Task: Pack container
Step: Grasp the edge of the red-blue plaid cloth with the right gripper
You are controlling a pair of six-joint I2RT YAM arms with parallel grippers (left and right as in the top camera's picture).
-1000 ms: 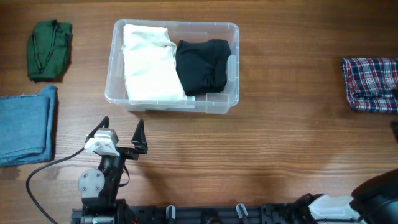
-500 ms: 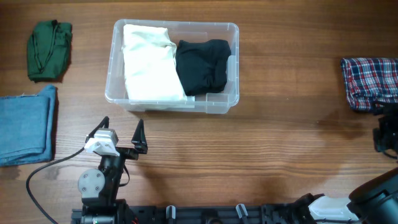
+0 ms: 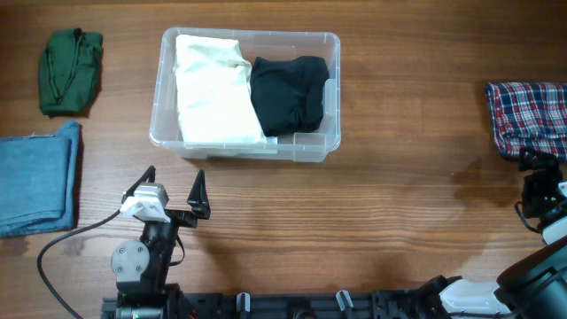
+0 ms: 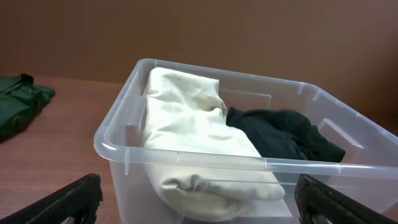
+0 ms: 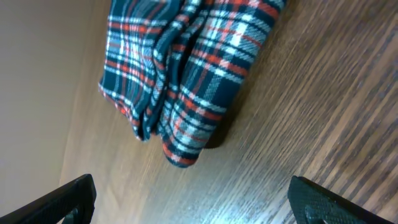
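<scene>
The clear plastic container (image 3: 331,106) stands on the table at upper centre and holds a folded white cloth (image 3: 215,89) on its left and a black garment (image 3: 287,93) on its right. It fills the left wrist view (image 4: 205,163), with the white cloth (image 4: 193,124) and black garment (image 4: 283,134) inside. My left gripper (image 3: 174,190) is open and empty, just in front of the container. A folded plaid cloth (image 3: 529,120) lies at the far right, close up in the right wrist view (image 5: 186,68). My right gripper (image 3: 535,175) is open and empty, just below the plaid cloth.
A folded green cloth (image 3: 70,71) lies at the upper left, with its edge in the left wrist view (image 4: 18,102). A folded blue denim piece (image 3: 35,177) lies at the left edge. The arm bases sit along the front edge.
My right gripper has come into the overhead view from the right edge and moved down near the plaid cloth. The left arm and the container have not moved.
</scene>
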